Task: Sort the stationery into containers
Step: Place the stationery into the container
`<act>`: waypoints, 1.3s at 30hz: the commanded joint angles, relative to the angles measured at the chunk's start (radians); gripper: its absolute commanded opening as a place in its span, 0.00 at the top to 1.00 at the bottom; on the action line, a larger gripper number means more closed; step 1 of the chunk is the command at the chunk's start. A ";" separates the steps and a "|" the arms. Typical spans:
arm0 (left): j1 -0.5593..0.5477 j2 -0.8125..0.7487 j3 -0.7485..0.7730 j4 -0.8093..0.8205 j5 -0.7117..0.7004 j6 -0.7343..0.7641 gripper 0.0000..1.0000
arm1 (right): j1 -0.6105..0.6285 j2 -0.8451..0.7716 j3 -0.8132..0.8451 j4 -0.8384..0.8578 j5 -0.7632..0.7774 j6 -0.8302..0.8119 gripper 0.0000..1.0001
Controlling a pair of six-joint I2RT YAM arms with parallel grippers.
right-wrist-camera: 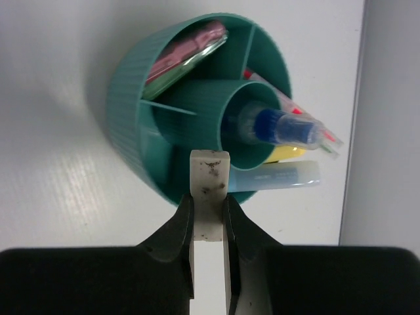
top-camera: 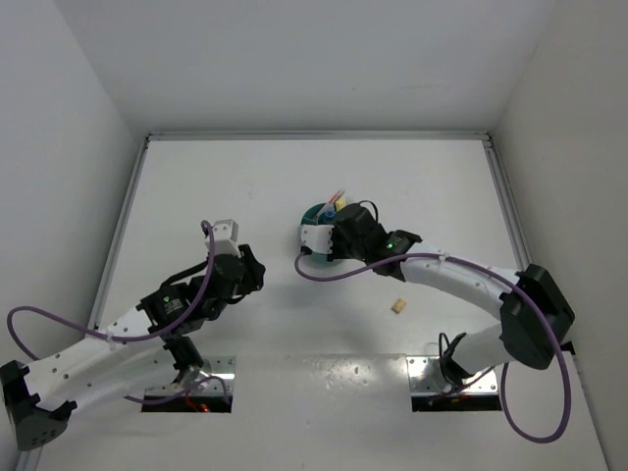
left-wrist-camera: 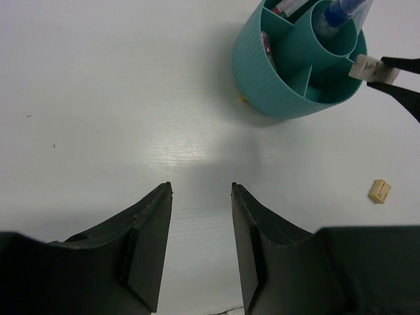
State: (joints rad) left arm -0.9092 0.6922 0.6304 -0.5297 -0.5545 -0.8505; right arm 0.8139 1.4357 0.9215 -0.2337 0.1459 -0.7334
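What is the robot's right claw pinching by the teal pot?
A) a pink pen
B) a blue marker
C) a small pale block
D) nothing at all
C: the right gripper is shut on a small pale eraser block at the rim of the teal organiser, while the blue marker already sits in its centre cup.

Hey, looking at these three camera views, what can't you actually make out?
1. Top external: the right arm's wrist covers most of the organiser; some of its contents are hidden.
2. Right wrist: the grey block has its lower end buried between the shut jaws, and it hides the compartment behind it.
3. Left wrist: the top edge cuts off the organiser's far rim and the blue marker.
4. Tan block: too small for surface detail in any view.
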 commanded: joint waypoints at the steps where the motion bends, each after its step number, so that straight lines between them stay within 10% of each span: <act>1: -0.005 0.007 -0.006 0.023 -0.004 -0.007 0.53 | 0.005 0.005 -0.015 0.126 0.083 -0.006 1.00; 15: -0.005 0.007 0.003 0.023 -0.004 -0.007 0.53 | 0.005 0.049 -0.006 0.071 -0.003 -0.035 0.93; 22: -0.005 0.018 0.003 0.023 0.005 -0.007 0.53 | 0.005 0.097 -0.016 0.119 0.038 -0.035 0.59; 29: -0.005 0.018 -0.006 0.033 0.025 -0.007 0.53 | 0.005 0.036 -0.039 0.163 0.038 -0.023 0.49; 31: -0.005 0.018 -0.006 0.059 0.047 0.004 0.57 | 0.005 -0.009 -0.039 0.152 0.023 -0.002 0.53; 34: -0.005 0.029 -0.006 0.134 0.115 0.040 0.84 | -0.005 -0.066 -0.009 0.139 0.024 0.046 1.00; 35: -0.005 0.041 -0.006 0.173 0.137 0.051 0.98 | -0.005 -0.081 0.000 0.102 0.024 0.061 1.00; 39: -0.005 0.069 0.003 0.209 0.191 0.086 1.00 | -0.024 -0.191 -0.005 -0.158 -0.058 -0.088 1.00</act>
State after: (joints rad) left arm -0.9092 0.7452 0.6285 -0.4042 -0.4274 -0.8085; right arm 0.8009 1.3262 0.8871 -0.1986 0.1486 -0.7410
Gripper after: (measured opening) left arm 0.009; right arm 0.002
